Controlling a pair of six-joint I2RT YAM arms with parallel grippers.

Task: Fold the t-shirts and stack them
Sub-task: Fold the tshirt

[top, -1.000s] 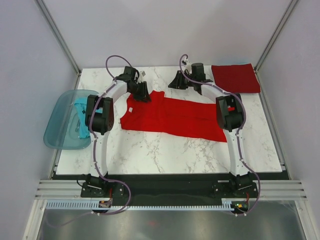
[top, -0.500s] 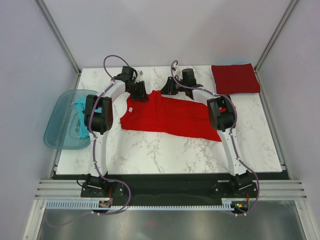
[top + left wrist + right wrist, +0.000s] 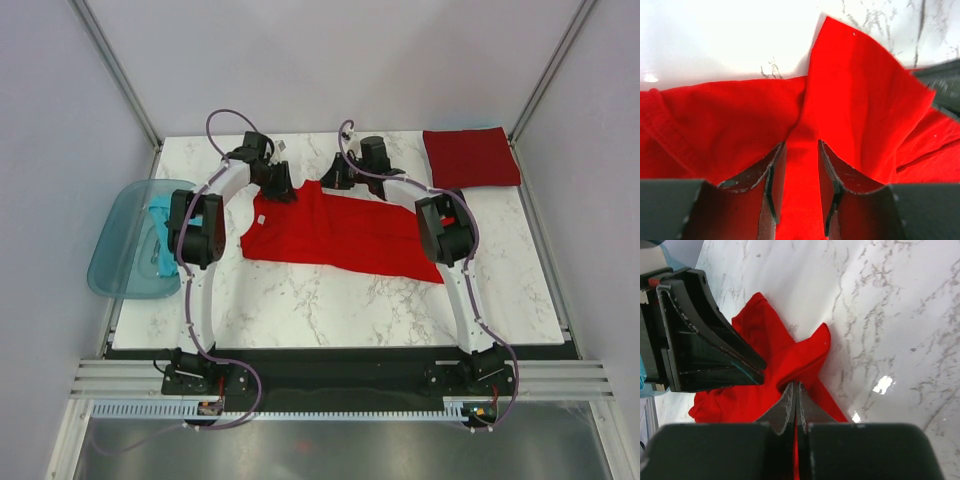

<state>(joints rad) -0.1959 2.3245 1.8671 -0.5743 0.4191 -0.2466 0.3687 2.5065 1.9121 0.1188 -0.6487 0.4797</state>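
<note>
The right arm (image 3: 445,228) has swung over to the left, away from the folded dark red t-shirt (image 3: 470,157) in the far right corner. Its tip now sits at the far edge of the bright red t-shirt (image 3: 340,235). The right jaws were open a moment ago. Now they are shut tight, with a thin bit of the red cloth pinched between them. The left arm (image 3: 195,225) has not moved. The left jaws stand apart at the far left part of the same shirt, with red cloth lying between them, and I do not see them squeezing it. I think this means the fold of the bright red shirt is about to start, since one side is now held. The shirt lies long and spread out in the middle of the desk (image 3: 350,300), so it is not a square yet. The dark red one looks done. The blue t-shirt (image 3: 160,238) waits, all bunched up, in the see-through blue tub (image 3: 108,262) at the left edge of the desk. The desk is white with grey marble lines, and it is smooth and shiny with small bright spots of light. Plain pale walls (image 3: 320,60) stand around it, with silver metal posts (image 3: 115,70) in the corners.
</note>
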